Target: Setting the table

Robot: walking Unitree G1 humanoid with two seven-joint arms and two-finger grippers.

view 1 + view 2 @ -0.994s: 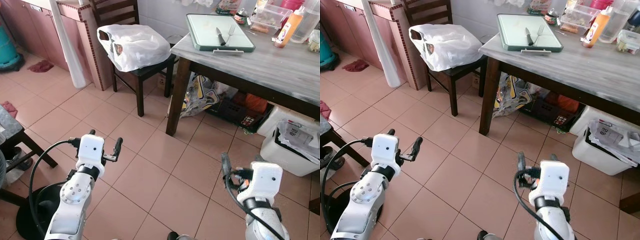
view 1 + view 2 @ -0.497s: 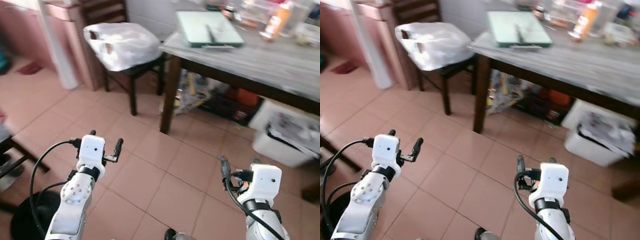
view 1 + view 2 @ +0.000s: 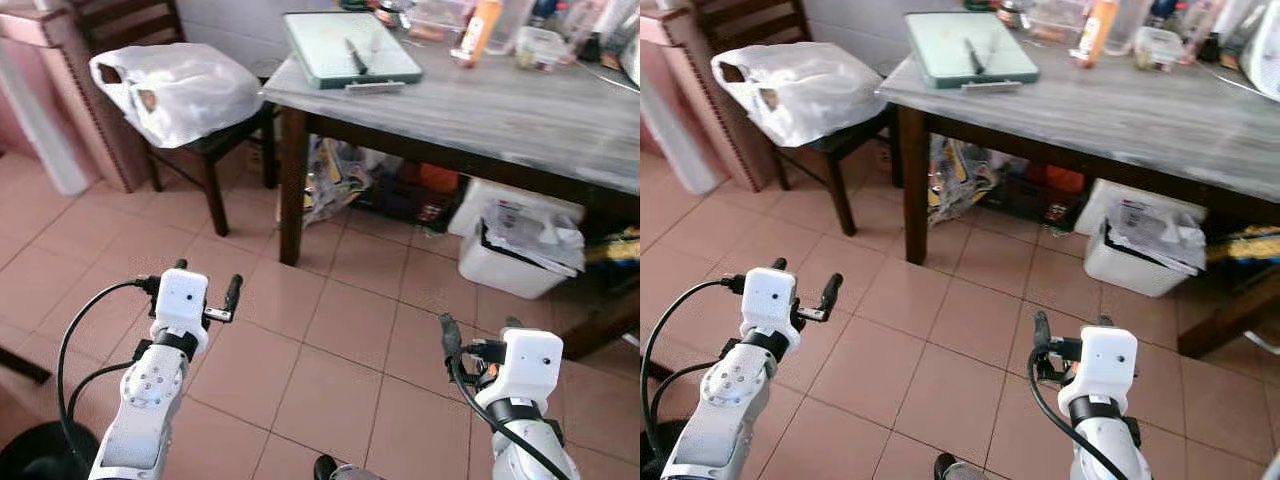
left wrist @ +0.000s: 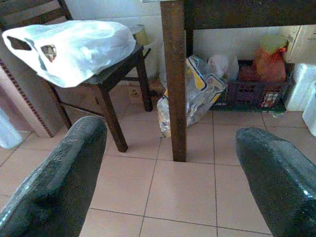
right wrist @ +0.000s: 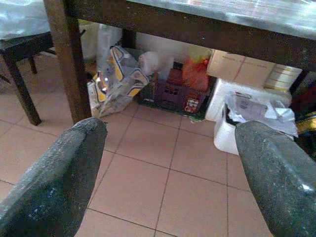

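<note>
**Ahead, a cluttered table**

Both claws gape wide and empty: left gripper [image 3: 207, 287] at 8 o'clock, right gripper [image 3: 478, 335] at 4. At 12, the table [image 3: 520, 110] carries a tray [image 3: 350, 48] holding a knife [image 3: 353, 56]; a bagged chair [image 3: 215, 145] stands at 10, a white bin [image 3: 505, 265] underneath.

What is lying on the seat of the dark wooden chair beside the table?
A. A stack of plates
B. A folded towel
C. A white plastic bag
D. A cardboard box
C: a white plastic bag with its handle loops showing covers the seat of the chair, which stands on the robot's left of the table.
</note>
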